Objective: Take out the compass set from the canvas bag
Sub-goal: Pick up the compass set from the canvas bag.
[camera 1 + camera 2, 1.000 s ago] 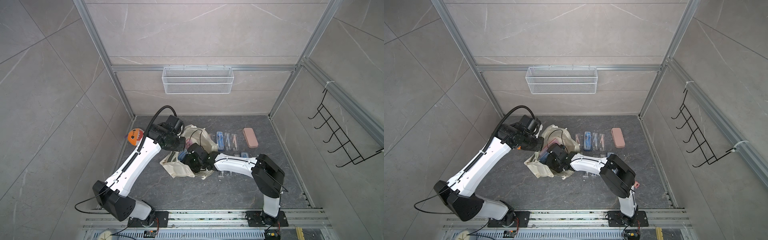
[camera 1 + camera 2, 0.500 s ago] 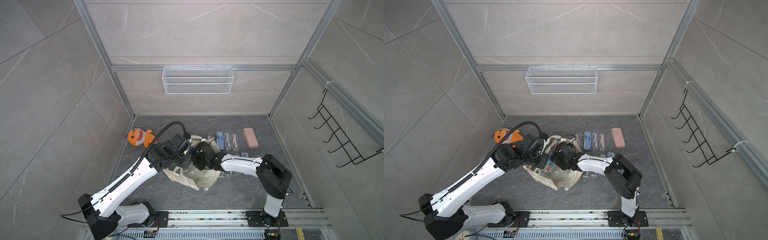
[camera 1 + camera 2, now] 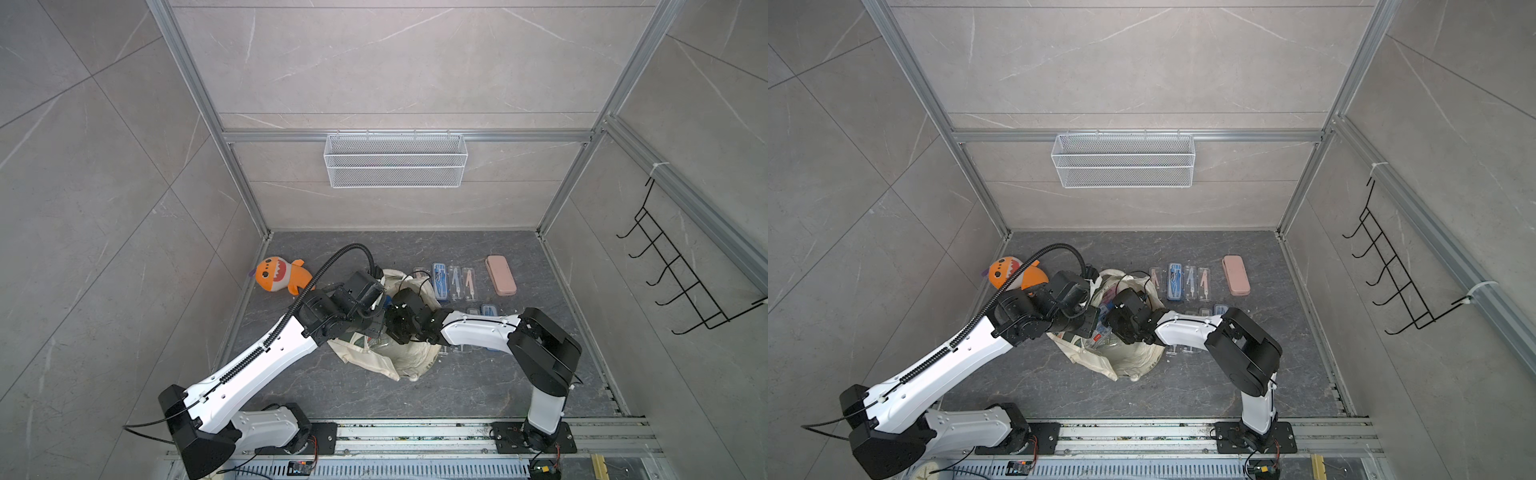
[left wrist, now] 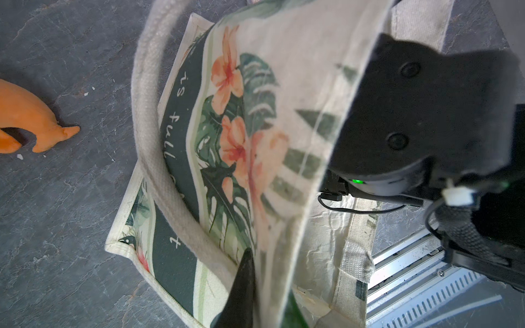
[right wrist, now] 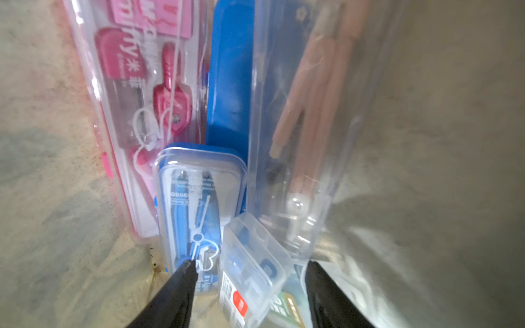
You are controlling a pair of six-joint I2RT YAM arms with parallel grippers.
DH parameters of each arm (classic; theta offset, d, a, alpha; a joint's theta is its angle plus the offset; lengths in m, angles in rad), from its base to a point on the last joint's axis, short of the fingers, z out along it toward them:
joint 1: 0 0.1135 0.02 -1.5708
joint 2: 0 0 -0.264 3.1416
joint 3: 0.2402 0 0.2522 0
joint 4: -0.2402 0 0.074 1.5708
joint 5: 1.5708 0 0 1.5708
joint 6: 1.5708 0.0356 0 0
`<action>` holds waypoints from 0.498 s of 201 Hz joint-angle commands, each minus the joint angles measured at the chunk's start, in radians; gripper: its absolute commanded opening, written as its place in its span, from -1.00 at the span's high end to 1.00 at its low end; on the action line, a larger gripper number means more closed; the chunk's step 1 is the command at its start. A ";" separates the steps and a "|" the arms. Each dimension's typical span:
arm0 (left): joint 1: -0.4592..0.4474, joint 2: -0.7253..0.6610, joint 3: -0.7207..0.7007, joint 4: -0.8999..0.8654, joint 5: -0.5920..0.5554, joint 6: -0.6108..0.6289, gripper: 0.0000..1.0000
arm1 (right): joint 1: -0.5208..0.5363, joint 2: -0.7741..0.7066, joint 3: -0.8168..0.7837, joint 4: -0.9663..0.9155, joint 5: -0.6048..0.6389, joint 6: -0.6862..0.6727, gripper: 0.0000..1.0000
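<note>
The cream canvas bag stands open on the dark floor, and its green floral panel fills the left wrist view. My left gripper is shut on the bag's upper edge, holding the mouth up. My right gripper is open deep inside the bag. Its black fingertips straddle a small clear box with gaps on both sides. Compass sets lie there: a blue case, a pink one, and a clear one holding a tan compass.
An orange plush toy lies at the back left. Several compass cases and a pink case lie in a row behind the right arm. A wire basket hangs on the back wall and a black hook rack on the right wall.
My left arm has swung down and forward, pulling the bag's edge with it and uncovering the plush toy. The bag has shifted forward, and my right gripper now reaches into its mouth.
</note>
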 commanded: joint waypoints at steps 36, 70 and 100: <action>-0.003 -0.003 -0.010 0.062 0.016 -0.019 1.00 | -0.006 0.080 0.009 0.115 -0.071 0.031 -0.16; -0.002 -0.015 -0.025 0.064 0.017 -0.031 1.00 | -0.006 0.085 0.008 0.150 -0.083 0.030 0.03; -0.002 -0.016 -0.031 0.059 0.020 -0.036 1.00 | -0.007 0.070 0.018 0.157 -0.084 0.010 0.31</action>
